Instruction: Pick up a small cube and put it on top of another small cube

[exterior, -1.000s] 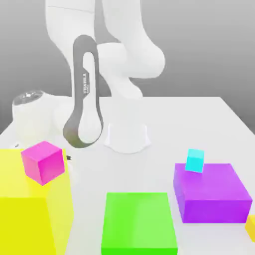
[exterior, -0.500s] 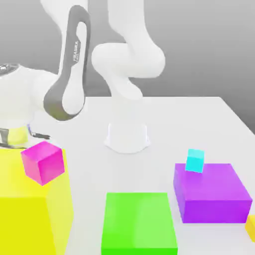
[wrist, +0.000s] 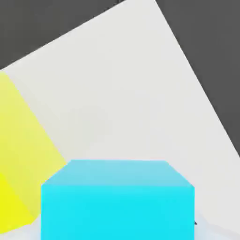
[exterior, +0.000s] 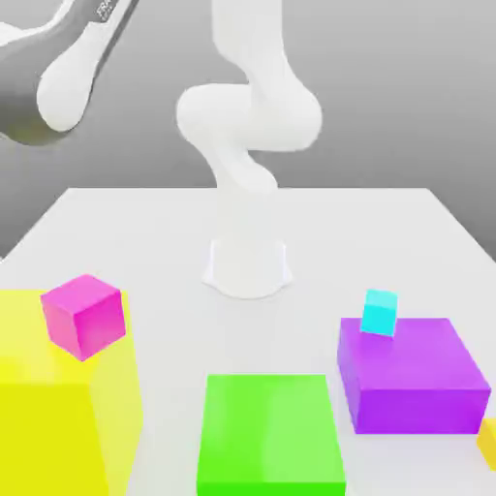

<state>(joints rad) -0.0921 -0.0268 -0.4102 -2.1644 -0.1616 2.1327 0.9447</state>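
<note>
A small cyan cube [wrist: 117, 201] sits very close under the hand camera, high above the white table [wrist: 126, 93], and moves with the hand; my gripper is shut on it. In the exterior view the arm's upper link [exterior: 58, 68] reaches out past the top left corner. A small magenta cube [exterior: 84, 315] rests on the yellow block [exterior: 48, 417]. Another small cyan cube [exterior: 380, 312] stands on the back edge of the purple block [exterior: 412, 373].
A green block [exterior: 269, 431] lies at the front middle. A small yellow cube [exterior: 489, 441] peeks in at the exterior view's right edge. The robot's base [exterior: 248, 266] stands mid-table. The yellow block's side [wrist: 18, 154] shows beside the held cube.
The arm has swung up and toward the exterior view's left, lifting away from the table by the yellow block. The magenta cube and the cyan cube on the purple block have not moved.
</note>
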